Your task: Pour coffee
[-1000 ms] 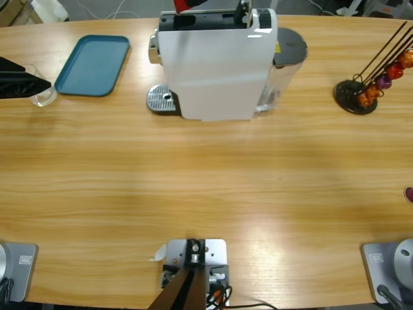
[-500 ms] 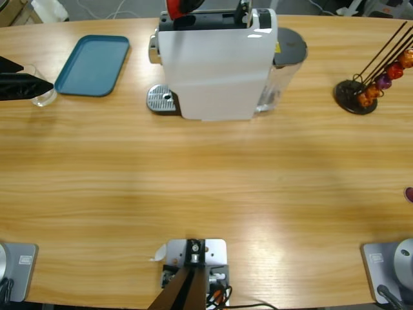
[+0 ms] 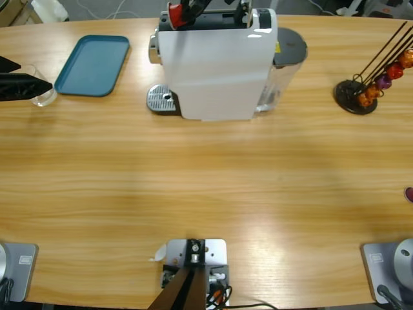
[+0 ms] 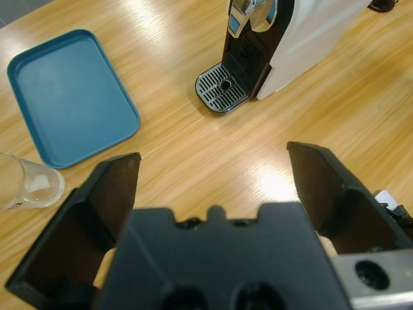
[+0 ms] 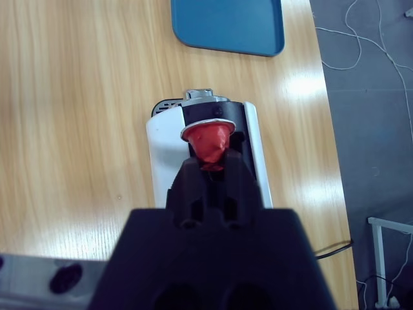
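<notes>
In the high view, a white boxy coffee machine (image 3: pixel 216 64) is standing at upper centre; the right gripper (image 3: pixel 184 10) is clamping a red foil-rimmed coffee capsule (image 3: pixel 174 13) over its top.

In the left wrist view, the left gripper (image 4: pixel 213 187), jaws spread wide, is hovering; a teal rectangular plastic tray (image 4: pixel 71 97) and a clear drinking glass (image 4: pixel 29 184) are at left.

In the right wrist view, the capsule (image 5: pixel 208 141) is sitting centre frame above the machine.

This looks like a robotics lab or test room set up as a coffee corner. A long wooden tabletop (image 3: pixel 206 181) carries only a few staged items: a white capsule coffee machine (image 3: pixel 216 61) at the far middle, a blue tray (image 3: pixel 92 64) to the far left, and a wire capsule rack (image 3: pixel 371 81) at the far right. Past the tabletop's edge, loose cables (image 5: pixel 361 39) trail over a grey floor (image 5: pixel 368 129).
</notes>
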